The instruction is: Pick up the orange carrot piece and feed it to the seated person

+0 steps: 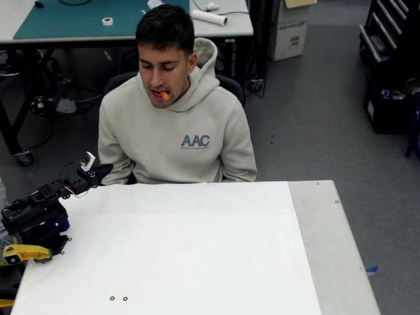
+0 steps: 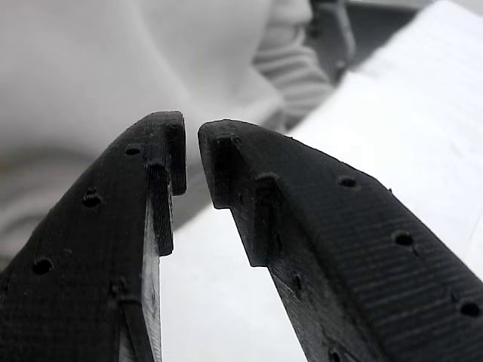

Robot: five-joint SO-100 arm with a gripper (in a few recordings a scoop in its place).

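In the fixed view, the seated person [image 1: 172, 125] is seen behind the far edge of the white table [image 1: 197, 249], dressed in a beige hooded sweatshirt with blue letters across the chest. The orange carrot piece [image 1: 164, 96] is held at the person's mouth, between the lips, well apart from the robot. The black arm is folded low at the table's left edge, and its gripper [image 1: 100, 172] is pointed toward the person's sleeve, just beside the table's far left corner. A yellow clamp [image 1: 25, 252] is fixed beneath the arm's base at the left edge of the table. Behind the person, a second table with a green mat [image 1: 79, 20] is seen, with a roll of tape [image 1: 107, 21] lying on it.

In the wrist view, the gripper [image 2: 191, 143] is shown from close by: the two black fingers [image 2: 339, 249] are brought nearly together, with only a narrow slit left between the tips (nothing is pinched there). Beyond the tips, the blurred ribbed cuff [image 2: 290, 72] of the sweatshirt is seen against the table's white edge [image 2: 407, 98].
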